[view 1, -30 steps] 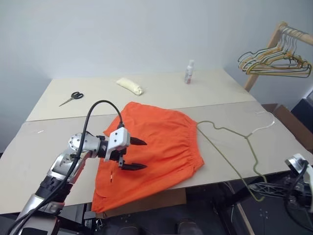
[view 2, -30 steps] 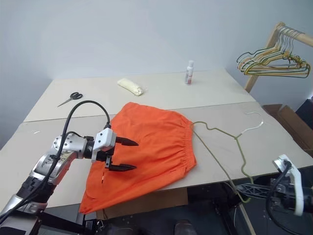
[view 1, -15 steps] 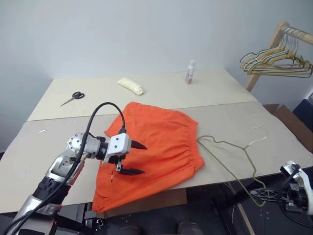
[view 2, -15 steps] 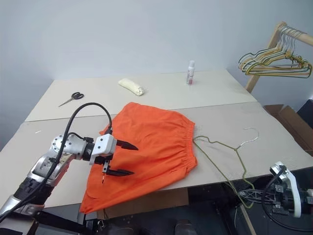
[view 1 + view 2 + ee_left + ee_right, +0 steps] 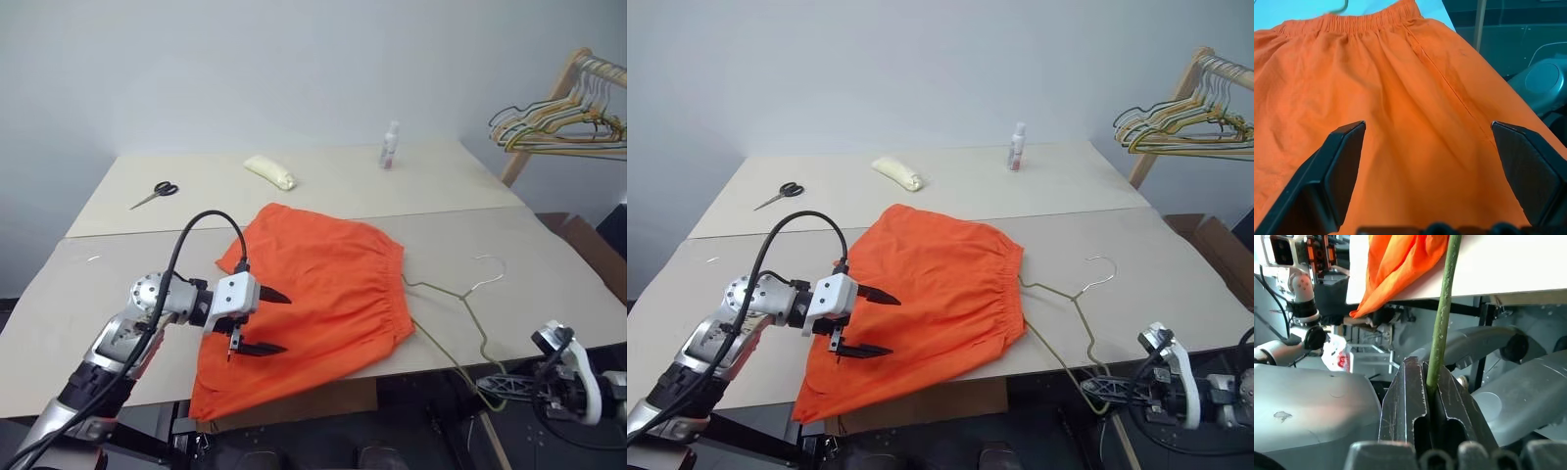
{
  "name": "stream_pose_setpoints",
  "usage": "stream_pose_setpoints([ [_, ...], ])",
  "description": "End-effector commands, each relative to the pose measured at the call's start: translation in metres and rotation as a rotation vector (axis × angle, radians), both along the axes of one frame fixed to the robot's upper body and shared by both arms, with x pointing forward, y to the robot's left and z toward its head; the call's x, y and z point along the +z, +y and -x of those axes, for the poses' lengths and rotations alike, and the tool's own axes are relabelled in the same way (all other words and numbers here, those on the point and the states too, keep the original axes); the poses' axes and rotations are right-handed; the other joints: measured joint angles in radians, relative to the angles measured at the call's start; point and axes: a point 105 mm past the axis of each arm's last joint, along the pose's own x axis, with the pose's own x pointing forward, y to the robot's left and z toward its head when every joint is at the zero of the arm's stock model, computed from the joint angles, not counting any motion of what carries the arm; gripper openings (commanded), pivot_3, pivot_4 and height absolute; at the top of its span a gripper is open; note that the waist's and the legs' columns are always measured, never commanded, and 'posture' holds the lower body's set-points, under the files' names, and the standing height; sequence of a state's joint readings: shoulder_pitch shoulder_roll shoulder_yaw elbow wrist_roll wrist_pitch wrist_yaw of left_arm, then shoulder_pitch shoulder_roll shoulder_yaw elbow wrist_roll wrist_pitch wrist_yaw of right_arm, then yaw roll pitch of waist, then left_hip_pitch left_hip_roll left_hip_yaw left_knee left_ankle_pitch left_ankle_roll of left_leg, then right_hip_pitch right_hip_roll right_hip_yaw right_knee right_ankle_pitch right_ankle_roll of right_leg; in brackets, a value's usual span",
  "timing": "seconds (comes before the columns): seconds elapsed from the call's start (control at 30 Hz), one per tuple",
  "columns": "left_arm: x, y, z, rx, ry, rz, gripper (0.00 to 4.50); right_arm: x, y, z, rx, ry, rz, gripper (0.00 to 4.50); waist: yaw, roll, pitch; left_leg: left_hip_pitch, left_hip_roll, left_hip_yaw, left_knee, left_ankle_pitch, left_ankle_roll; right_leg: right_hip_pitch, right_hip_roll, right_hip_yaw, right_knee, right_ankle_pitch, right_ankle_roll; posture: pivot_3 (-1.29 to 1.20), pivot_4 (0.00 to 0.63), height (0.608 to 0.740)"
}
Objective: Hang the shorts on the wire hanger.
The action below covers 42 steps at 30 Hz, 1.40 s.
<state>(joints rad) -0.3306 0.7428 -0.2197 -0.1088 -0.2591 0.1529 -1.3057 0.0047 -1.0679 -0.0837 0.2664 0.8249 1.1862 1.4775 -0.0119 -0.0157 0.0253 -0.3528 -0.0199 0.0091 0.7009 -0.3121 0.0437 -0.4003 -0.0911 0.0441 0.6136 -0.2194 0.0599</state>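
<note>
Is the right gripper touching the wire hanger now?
Touching. In the right wrist view, the right gripper is shut on the wire hanger, whose green wire runs up from between the fingers.

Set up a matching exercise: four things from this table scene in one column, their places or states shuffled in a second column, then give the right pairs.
Things:
1. bright orange fabric shorts
2. thin olive-green wire hanger
3. black-handled scissors
4. small white bottle

Places or states:
A. standing upright near the table's far edge
B. one end clamped in the right gripper, the hook in the air over the table
C. spread flat, under the open left gripper
D. lying at the far left of the table

Pairs: 1-C, 2-B, 3-D, 4-A
</note>
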Motion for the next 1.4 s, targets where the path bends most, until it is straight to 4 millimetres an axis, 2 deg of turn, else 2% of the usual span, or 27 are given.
stream_pose_setpoints([
  [0.03,0.009,0.000,0.001,-0.004,-0.034,0.004,4.45,0.005,-0.002,-0.022,-0.021,-0.057,0.002,0.00,-0.002,0.001,0.000,0.000,0.000,0.000,0.000,0.000,0.000,0.000,0.000,0.000,0.000,0.000,0.000,-0.01,0.000,0.740],
  [0.17,0.009,0.001,0.001,0.000,-0.039,-0.006,4.45,0.000,0.004,-0.036,0.009,-0.072,0.006,0.00,0.002,0.001,-0.001,0.000,0.000,0.000,0.000,0.000,0.000,0.000,0.000,0.000,0.000,0.000,0.000,0.01,0.000,0.740],
  [0.33,0.019,-0.002,0.006,-0.011,-0.032,0.045,4.45,-0.005,0.011,-0.047,0.048,-0.064,-0.001,0.00,0.015,0.001,-0.001,-0.001,-0.001,0.000,0.000,0.000,0.000,-0.001,-0.001,0.000,0.001,0.000,0.000,0.03,0.000,0.740],
  [0.6,0.018,-0.003,0.008,0.003,-0.032,0.058,4.45,-0.006,0.008,-0.073,0.005,-0.068,0.010,0.00,0.024,0.002,-0.001,-0.001,-0.001,0.000,0.000,0.000,0.000,-0.001,-0.001,0.000,0.001,0.001,-0.001,0.05,0.000,0.740],
  [0.73,0.017,-0.004,0.007,0.011,-0.041,0.055,4.45,-0.013,0.016,-0.089,-0.026,-0.070,0.035,0.00,0.021,0.002,-0.001,0.000,-0.001,-0.001,0.000,0.000,0.000,-0.001,-0.001,0.000,0.001,0.002,-0.002,0.06,0.000,0.740],
  [0.83,0.016,-0.003,0.008,0.014,-0.039,0.055,4.45,-0.009,0.017,-0.098,-0.054,-0.084,0.019,0.00,0.022,0.002,-0.002,0.000,-0.001,-0.001,0.000,0.000,0.000,-0.001,0.000,-0.001,0.001,0.002,-0.002,0.06,0.000,0.740],
  [1.0,0.014,-0.003,0.009,0.014,-0.034,0.055,4.45,0.002,0.019,-0.104,-0.037,-0.117,-0.016,0.00,0.025,0.002,-0.002,-0.001,-0.002,-0.001,0.000,0.000,0.000,-0.002,-0.001,-0.001,0.001,0.002,-0.002,0.06,0.000,0.740],
  [1.23,0.013,-0.004,0.010,0.006,-0.029,0.052,4.45,0.010,0.028,-0.089,0.086,-0.147,-0.033,0.00,0.026,0.002,-0.002,-0.001,-0.002,-0.002,0.000,0.000,-0.001,-0.002,-0.002,-0.001,0.001,0.002,-0.002,0.06,0.000,0.740],
  [1.4,0.009,-0.005,0.008,0.004,-0.035,0.030,4.45,0.010,0.017,-0.101,0.020,-0.165,-0.003,0.00,0.022,0.003,-0.002,-0.001,-0.002,-0.002,0.000,0.000,-0.001,-0.002,-0.001,-0.001,0.001,0.002,-0.002,0.06,0.000,0.740],
])
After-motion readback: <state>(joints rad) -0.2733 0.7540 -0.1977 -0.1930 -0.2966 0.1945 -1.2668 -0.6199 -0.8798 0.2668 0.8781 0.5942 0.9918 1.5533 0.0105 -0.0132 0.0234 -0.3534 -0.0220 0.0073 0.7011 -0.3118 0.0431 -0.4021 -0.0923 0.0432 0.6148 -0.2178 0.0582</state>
